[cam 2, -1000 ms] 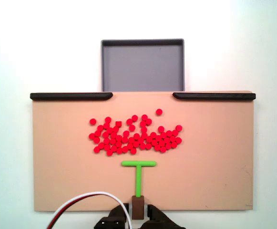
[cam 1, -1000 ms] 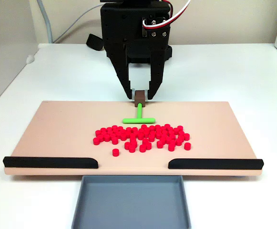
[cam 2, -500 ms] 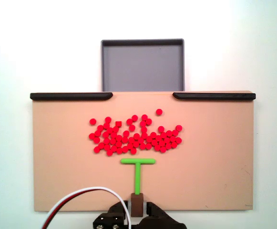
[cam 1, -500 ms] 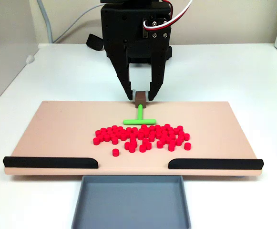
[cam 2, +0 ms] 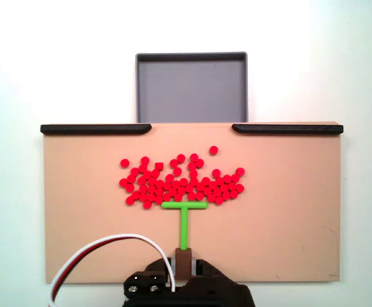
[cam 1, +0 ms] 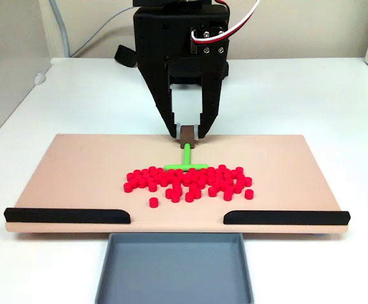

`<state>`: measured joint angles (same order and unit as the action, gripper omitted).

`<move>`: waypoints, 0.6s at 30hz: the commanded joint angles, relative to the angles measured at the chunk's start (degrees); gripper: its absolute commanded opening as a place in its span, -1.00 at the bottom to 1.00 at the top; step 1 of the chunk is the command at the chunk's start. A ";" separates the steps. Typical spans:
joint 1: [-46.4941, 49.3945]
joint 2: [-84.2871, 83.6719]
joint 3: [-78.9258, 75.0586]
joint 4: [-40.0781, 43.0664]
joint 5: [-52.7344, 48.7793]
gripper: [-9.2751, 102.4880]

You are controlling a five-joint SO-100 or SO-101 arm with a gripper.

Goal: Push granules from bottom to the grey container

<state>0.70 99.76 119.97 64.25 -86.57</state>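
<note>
The tool is clamped on the green T pusher, whose bar touches the granules.

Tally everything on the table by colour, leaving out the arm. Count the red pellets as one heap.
Red: 1 heap of granules
Green: 1 T-shaped pusher
Black: 2 strips
Grey: 1 container
Tan: 1 board
Total: 6
</note>
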 commanded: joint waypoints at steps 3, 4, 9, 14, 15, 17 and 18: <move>0.00 -1.23 -2.02 -0.26 -0.09 -0.84; 0.00 -1.49 -2.20 -0.26 -0.09 -0.84; 0.09 -3.08 -4.04 -0.26 0.18 -0.84; 0.09 -4.48 -5.45 -0.26 0.44 -0.84; 0.09 -4.66 -5.62 -0.26 0.35 -0.84; 0.09 -5.19 -6.15 -0.26 0.26 -0.84; 0.09 -5.54 -6.59 -0.26 0.35 -0.84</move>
<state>0.70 94.83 114.52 64.25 -86.57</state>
